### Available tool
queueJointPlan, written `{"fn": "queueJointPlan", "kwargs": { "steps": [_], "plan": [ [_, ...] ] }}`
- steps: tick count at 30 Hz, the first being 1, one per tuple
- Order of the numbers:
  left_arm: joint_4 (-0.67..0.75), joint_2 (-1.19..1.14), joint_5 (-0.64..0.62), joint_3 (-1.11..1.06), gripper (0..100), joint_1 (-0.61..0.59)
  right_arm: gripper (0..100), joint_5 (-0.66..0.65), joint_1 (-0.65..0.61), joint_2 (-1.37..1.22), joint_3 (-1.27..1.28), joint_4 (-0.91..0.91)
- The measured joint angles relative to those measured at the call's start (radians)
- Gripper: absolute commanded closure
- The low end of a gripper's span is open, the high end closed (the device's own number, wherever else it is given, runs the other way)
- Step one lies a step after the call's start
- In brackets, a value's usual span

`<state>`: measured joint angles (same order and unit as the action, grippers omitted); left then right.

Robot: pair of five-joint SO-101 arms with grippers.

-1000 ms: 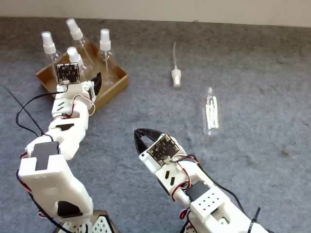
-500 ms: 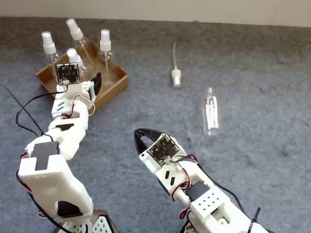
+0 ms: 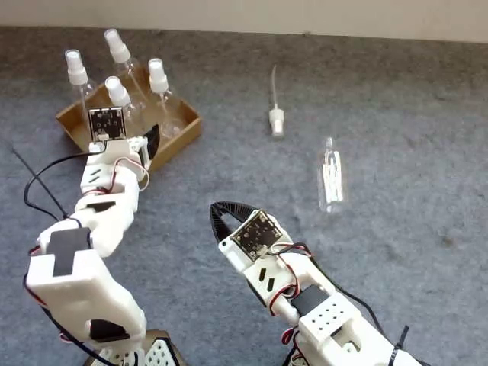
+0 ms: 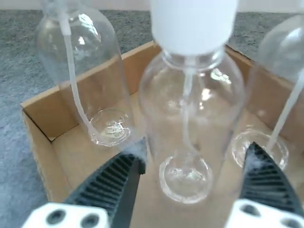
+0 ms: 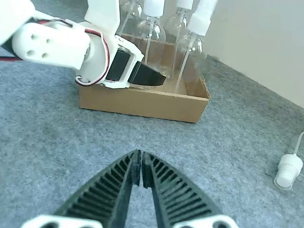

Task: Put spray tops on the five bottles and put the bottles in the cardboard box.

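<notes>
Spray bottle, capped (image 4: 190,123): clear, standing upright inside the cardboard box (image 4: 42,142), dip tube running down to its base.

Position relative to left pincer (image 4: 192,159): the bottle's lower body sits between the two jaws. The jaws stand wide on either side and do not clamp it. Whether one jaw brushes the wall cannot be told.

Step in hand, as judged: setting this bottle down in the box. To do it well, keep the jaws spread and back the pincer out along its own line, with no sideways swing. The bottle is tall, light and likely to tip.

Neighbouring capped bottles (image 4: 80,61): in the same box, just beside it, so there is little room for error.

Uncapped bottle (image 3: 329,177): lying on its side on the table (image 3: 396,114), well apart from the box.

Loose spray top (image 3: 276,118): lying near that bottle, not touching it.

Right pincer (image 3: 217,217): jaws closed together, holding nothing, over bare table between the box and the loose parts.
</notes>
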<state>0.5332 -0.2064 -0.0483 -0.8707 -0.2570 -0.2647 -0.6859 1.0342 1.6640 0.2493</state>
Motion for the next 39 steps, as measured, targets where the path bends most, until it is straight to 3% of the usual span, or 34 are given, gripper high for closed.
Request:
{"fn": "queueJointPlan", "kwargs": {
  "steps": [6, 16, 30, 39],
  "plan": [
    [-0.014, 0.089, 0.0, -0.031, 70, 0.0, 99.3, 0.0, 0.0, 0.0, 0.0, 0.0],
    [-0.216, 0.212, 0.0, -0.034, 70, 0.0, 99.3, 0.0, 0.006, 0.0, 0.0, -0.009],
    [-0.709, 0.522, 0.0, -0.034, 71, 0.0, 99.3, 0.0, 0.037, 0.0, 0.0, -0.009],
    [-1.174, 0.859, 0.0, -0.034, 71, 0.0, 99.3, 0.0, 0.169, 0.0, 0.0, -0.009]
  ]
}}
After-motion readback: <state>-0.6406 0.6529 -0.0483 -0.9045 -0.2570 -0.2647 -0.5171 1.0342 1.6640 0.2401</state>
